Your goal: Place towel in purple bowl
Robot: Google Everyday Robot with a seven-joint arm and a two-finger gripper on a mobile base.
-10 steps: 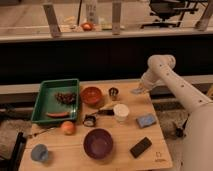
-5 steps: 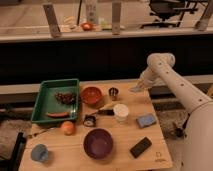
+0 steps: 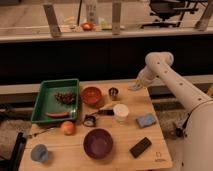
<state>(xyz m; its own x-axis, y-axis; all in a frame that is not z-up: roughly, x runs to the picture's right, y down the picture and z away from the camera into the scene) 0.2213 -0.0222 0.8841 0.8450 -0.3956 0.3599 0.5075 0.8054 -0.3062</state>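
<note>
While the purple bowl sits toward the front of the surface, your tool hangs at the far edge further right, well apart from the towel. You cannot tell whether it is spread or pressed together. The blue towel lies flat, right of the bowl.

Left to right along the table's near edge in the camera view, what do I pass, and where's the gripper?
Blue cup → orange fruit → purple bowl → black device. Gripper: at the far edge, beyond the blue towel.
</note>
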